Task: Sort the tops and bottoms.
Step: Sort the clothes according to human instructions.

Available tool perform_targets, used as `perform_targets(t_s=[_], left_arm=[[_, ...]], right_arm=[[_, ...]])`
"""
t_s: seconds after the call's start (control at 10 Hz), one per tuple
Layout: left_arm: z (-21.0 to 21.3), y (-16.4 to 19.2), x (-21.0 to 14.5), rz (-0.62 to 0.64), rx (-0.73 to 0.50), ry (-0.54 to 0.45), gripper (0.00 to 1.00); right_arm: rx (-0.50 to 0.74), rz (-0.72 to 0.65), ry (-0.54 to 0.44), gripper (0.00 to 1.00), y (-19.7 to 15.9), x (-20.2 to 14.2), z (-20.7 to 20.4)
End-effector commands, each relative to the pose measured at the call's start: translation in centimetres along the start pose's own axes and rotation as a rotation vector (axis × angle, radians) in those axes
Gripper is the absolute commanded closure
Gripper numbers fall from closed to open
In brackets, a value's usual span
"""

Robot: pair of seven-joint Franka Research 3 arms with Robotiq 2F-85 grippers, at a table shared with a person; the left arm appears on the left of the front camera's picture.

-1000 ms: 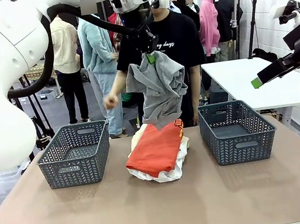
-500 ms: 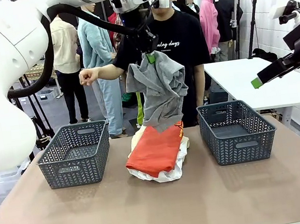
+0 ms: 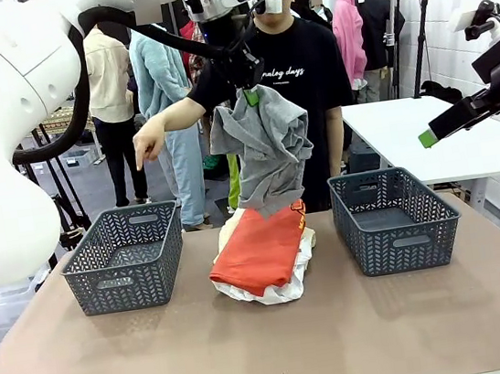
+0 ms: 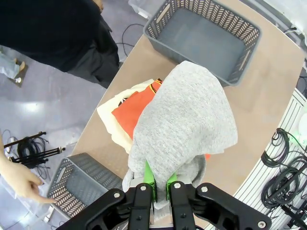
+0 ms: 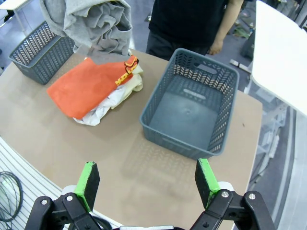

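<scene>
Left gripper point(image 3: 251, 95) is pinching the grey garment point(image 3: 268, 152) at upper centre of the front view, dangling it over the orange-red garment point(image 3: 258, 250) on the mid-table pile. Its wrist view is adding the green pads clamped on grey cloth at bottom centre and a pale yellow garment point(image 4: 111, 116) edge under the orange. Right gripper point(image 5: 147, 182) is hanging spread wide, gripping nothing, near the basket point(image 5: 192, 110) at centre right of its own view, while the person's hand point(image 3: 148, 145) is pointing down at upper left of the front view.

The left end effector point(image 3: 252, 95) clamps the grey garment point(image 3: 266, 153), which hangs above the orange-red garment point(image 3: 258, 250) on the tabletop point(image 3: 253, 352). The person's hand point(image 3: 146, 148) points down over the left basket point(image 3: 126, 257).
</scene>
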State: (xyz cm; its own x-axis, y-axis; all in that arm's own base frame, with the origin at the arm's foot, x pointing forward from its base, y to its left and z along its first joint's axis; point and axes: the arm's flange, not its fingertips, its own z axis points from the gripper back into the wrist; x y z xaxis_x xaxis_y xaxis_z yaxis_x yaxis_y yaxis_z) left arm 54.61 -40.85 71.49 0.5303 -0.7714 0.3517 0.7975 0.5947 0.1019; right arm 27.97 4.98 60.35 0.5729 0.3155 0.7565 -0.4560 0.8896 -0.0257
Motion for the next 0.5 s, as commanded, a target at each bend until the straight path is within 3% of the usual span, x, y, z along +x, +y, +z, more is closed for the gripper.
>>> perform_targets(t_s=[0.0, 0.4], left_arm=[[0.57, 0.18, -0.02, -0.003, 0.005, -0.015, 1.00], [0.57, 0.18, -0.02, -0.003, 0.005, -0.015, 1.00]], right_arm=[[0.003, -0.011, 0.008, 0.00, 0.08, -0.02, -0.10], [0.003, -0.011, 0.008, 0.00, 0.08, -0.02, -0.10]])
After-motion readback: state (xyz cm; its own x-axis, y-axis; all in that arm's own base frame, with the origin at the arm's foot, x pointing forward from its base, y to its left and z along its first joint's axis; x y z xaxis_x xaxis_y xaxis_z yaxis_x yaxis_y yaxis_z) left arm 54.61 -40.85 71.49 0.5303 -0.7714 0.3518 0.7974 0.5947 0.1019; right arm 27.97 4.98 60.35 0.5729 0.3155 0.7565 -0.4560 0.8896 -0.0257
